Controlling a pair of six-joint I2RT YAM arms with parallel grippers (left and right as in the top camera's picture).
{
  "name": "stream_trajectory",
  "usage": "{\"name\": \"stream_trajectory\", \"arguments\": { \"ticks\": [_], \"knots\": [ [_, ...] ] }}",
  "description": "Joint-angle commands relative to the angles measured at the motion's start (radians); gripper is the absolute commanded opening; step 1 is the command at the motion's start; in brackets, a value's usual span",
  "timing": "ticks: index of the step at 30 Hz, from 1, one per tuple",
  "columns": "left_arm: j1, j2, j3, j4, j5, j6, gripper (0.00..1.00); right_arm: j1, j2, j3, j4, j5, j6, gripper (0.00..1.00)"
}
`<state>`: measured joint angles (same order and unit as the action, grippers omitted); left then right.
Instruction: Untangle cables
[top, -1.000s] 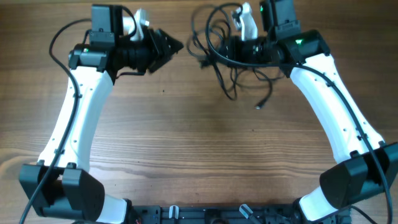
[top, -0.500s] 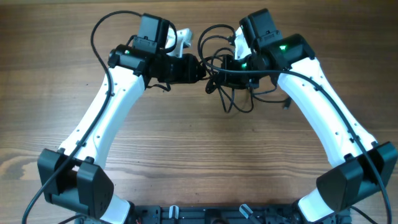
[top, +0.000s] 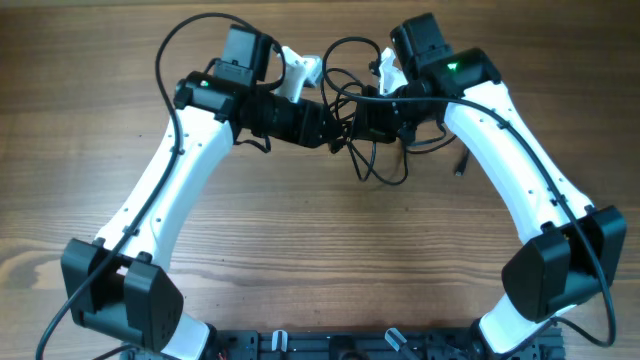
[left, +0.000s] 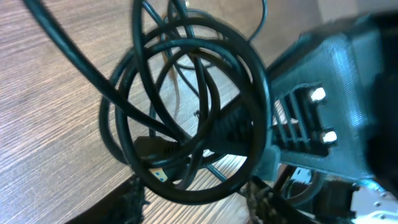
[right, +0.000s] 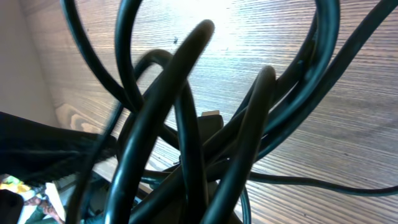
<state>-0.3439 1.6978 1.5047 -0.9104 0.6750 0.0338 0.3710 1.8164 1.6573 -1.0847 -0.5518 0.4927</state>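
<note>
The cables (top: 385, 182) are a bunch of thin black cords hanging between my two grippers at the back middle of the table, with one plug end (top: 461, 165) trailing to the right. My right gripper (top: 368, 118) is shut on the bunch and holds it up. In the right wrist view the cords (right: 186, 93) fill the picture and hide its fingers. My left gripper (top: 338, 128) is open right against the bunch. In the left wrist view its fingertips (left: 196, 202) stand apart under a loop of the cables (left: 261, 106), facing the right gripper's body (left: 323, 124).
Wooden table (top: 320, 260) under both arms. The two arm bases stand at the front edge. The arms' own black wires arc above the left arm (top: 190, 30).
The left arm swung right, from the back left to the bunch, and now touches it. The right gripper moved the bunch slightly forward, then held still.
</note>
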Motion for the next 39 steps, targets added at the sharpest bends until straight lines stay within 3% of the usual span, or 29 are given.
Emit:
{"name": "stream_trajectory", "arguments": {
  "ticks": [1,7,14,23,27,31,34,39],
  "knots": [
    [-0.051,-0.001,-0.001,0.003,0.006,0.071,0.49,0.010,0.010,0.005,0.011,-0.123,-0.043,0.04],
    [-0.066,0.059,-0.001,-0.023,-0.084,0.071,0.40,0.010,0.010,0.005,0.026,-0.200,-0.072,0.05],
    [-0.011,0.082,-0.001,0.005,-0.097,0.066,0.07,-0.005,0.010,0.005,-0.009,-0.201,-0.127,0.05],
    [0.022,0.083,-0.001,0.046,-0.128,0.034,0.04,-0.006,0.005,0.025,-0.120,-0.273,-0.307,0.04],
    [0.022,0.083,-0.001,0.027,-0.173,0.003,0.04,-0.046,0.005,0.045,-0.108,-0.586,-0.409,0.04],
    [0.022,0.083,-0.001,0.006,-0.172,0.003,0.04,-0.189,0.005,0.045,0.108,-0.805,-0.272,0.04],
    [0.022,0.083,-0.001,0.005,-0.172,0.003,0.04,-0.253,0.005,0.044,0.341,-0.752,-0.092,0.04],
    [0.022,0.083,-0.001,-0.017,-0.172,0.004,0.04,-0.270,0.005,0.044,0.373,-0.318,-0.013,0.04]
  ]
}}
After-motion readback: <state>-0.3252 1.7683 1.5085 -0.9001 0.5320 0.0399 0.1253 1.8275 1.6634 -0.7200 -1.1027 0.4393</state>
